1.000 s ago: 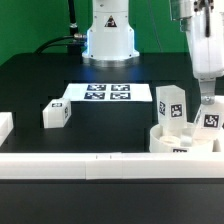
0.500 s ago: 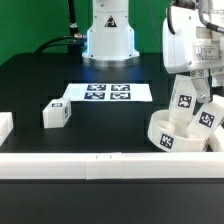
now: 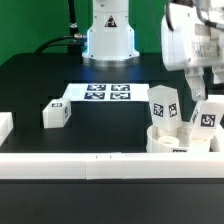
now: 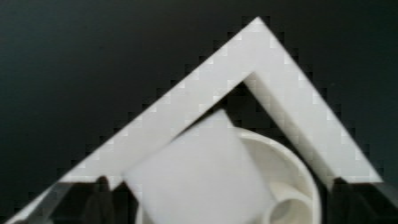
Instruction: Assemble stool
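Above the seat (image 3: 178,141), the gripper (image 3: 193,88) hangs spread (gripping nothing) over the leg on the exterior view's right.

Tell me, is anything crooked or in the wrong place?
One leg block lies alone on the table, far to the exterior view's left of the seat, where two other legs stand. Nothing looks broken.

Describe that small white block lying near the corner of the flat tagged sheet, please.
The loose leg block is a short white rectangular piece, plastic-looking, with black-and-white square tags on its top and right side. It lies on the dark table at the exterior view's left, close by the marker board corner; nothing grips it.
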`<state>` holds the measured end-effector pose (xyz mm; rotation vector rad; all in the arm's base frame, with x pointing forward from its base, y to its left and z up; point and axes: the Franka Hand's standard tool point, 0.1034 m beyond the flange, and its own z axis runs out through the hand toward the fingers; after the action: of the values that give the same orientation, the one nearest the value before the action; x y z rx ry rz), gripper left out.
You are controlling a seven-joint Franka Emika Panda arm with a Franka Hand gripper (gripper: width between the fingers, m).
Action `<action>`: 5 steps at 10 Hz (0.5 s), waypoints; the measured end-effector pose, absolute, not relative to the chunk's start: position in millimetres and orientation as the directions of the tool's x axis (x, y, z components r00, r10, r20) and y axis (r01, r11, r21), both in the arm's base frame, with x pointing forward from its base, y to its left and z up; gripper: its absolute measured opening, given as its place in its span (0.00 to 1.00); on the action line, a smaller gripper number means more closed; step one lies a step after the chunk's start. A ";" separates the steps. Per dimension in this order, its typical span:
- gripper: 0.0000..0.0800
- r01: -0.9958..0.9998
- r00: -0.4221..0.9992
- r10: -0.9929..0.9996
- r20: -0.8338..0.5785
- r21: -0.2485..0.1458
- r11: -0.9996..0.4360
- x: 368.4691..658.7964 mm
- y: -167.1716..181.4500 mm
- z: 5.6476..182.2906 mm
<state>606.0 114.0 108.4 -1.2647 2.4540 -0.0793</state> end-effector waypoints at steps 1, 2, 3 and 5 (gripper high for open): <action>0.80 -0.791 -0.492 -0.816 -0.302 -0.235 0.564 604.0 104.7 119.0; 0.81 -0.799 -0.475 -0.826 -0.303 -0.245 0.549 603.5 94.7 129.7; 0.81 -0.806 -0.458 -0.836 -0.302 -0.256 0.534 606.0 86.4 137.9; 0.81 -0.812 -0.455 -0.833 -0.315 -0.238 0.533 609.9 81.1 150.8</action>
<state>609.9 81.1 150.8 -1.3484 2.3834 -0.0737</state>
